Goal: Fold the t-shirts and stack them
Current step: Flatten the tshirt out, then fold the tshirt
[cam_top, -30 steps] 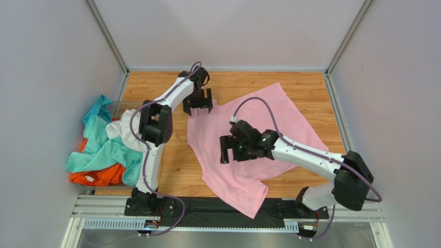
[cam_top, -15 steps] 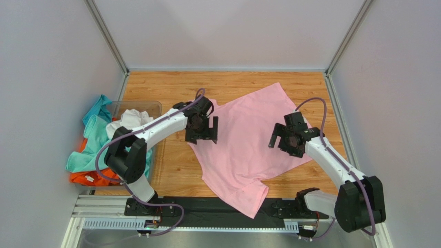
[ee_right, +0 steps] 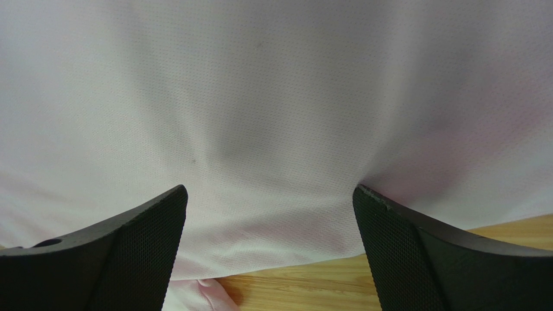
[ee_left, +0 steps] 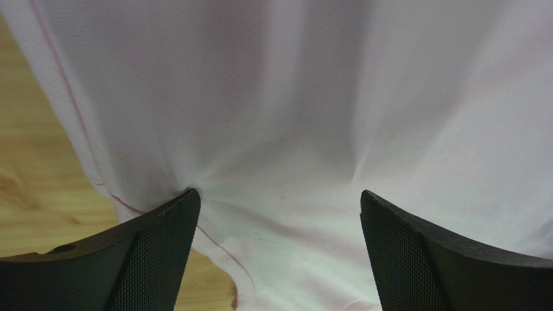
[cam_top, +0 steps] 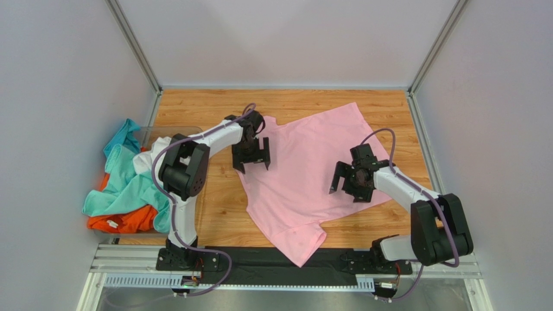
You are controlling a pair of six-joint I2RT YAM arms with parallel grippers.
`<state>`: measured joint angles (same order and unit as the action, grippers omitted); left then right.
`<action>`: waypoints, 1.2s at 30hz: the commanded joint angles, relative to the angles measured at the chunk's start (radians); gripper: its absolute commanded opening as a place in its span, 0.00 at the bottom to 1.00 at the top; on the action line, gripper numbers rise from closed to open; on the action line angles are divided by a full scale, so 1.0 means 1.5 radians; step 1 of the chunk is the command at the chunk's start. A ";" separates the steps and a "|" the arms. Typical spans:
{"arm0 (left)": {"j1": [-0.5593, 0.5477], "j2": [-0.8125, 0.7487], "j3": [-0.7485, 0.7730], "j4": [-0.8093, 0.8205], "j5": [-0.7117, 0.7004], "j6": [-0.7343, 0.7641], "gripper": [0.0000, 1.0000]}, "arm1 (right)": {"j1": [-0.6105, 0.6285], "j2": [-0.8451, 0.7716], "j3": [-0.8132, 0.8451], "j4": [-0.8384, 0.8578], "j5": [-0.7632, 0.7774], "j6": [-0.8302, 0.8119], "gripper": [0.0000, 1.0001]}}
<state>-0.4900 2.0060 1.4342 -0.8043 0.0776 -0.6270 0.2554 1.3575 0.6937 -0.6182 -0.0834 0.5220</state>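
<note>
From above: a pink t-shirt [cam_top: 305, 168] lies spread at an angle across the middle of the wooden desk [cam_top: 214, 110], mostly flat, with one corner spilling over the near edge onto the black base rail. The left claw [cam_top: 252, 166] stands on the shirt's left edge and the right claw [cam_top: 350, 192] on its right part, both spread wide and grasping nothing. At the desk's left edge sits a heap of teal [cam_top: 126, 181], white [cam_top: 156, 165] and orange [cam_top: 123, 221] shirts, well apart from the pink one. Bare wood shows along the far side and between heap and shirt.

Left wrist: the open claw [ee_left: 279, 246] presses both fingertips [ee_left: 152, 253] into the pink cloth [ee_left: 292, 116], which puckers at each tip (a darker pink seam runs down its left edge). Bare desk [ee_left: 32, 162] lies just beside that edge.

Right wrist: the claw [ee_right: 269, 246], likewise released, rests on smooth pink fabric [ee_right: 272, 97]; the cloth's edge and a strip of wood [ee_right: 311, 285] show between the fingers.
</note>
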 commanded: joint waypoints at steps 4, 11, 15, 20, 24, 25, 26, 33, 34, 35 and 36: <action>0.080 0.134 0.144 -0.038 -0.044 0.050 1.00 | 0.065 0.067 0.023 0.078 -0.068 0.031 1.00; 0.134 0.266 0.390 -0.149 -0.060 0.068 1.00 | 0.150 0.152 0.107 0.088 -0.070 0.079 1.00; 0.144 0.309 0.536 -0.202 -0.072 0.086 1.00 | 0.162 0.154 0.149 0.068 -0.053 0.090 1.00; 0.153 0.256 0.559 -0.203 -0.062 0.093 1.00 | 0.163 0.088 0.196 0.002 0.007 0.074 1.00; 0.152 0.159 0.503 -0.198 -0.057 0.091 1.00 | 0.162 0.005 0.213 -0.041 0.087 0.075 1.00; 0.151 0.106 0.476 -0.188 -0.043 0.090 1.00 | 0.161 -0.036 0.211 -0.056 0.102 0.079 1.00; 0.148 0.075 0.444 -0.181 -0.040 0.087 1.00 | 0.159 -0.057 0.206 -0.062 0.132 0.081 1.00; 0.044 -0.279 -0.035 -0.046 -0.051 0.033 1.00 | 0.039 -0.245 0.092 -0.099 0.139 0.102 1.00; 0.025 -0.355 -0.083 -0.030 -0.051 0.005 1.00 | 0.023 -0.263 0.073 -0.113 0.142 0.096 1.00; -0.008 -0.389 -0.127 -0.026 -0.072 -0.011 1.00 | 0.010 -0.288 0.061 -0.121 0.157 0.093 1.00; -0.024 -0.451 -0.209 -0.022 -0.073 -0.050 1.00 | -0.014 -0.300 0.053 -0.128 0.164 0.091 1.00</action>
<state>-0.4572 1.4662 1.3243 -0.8833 -0.0124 -0.5846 0.2897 0.9512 0.8173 -0.7433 0.1074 0.6582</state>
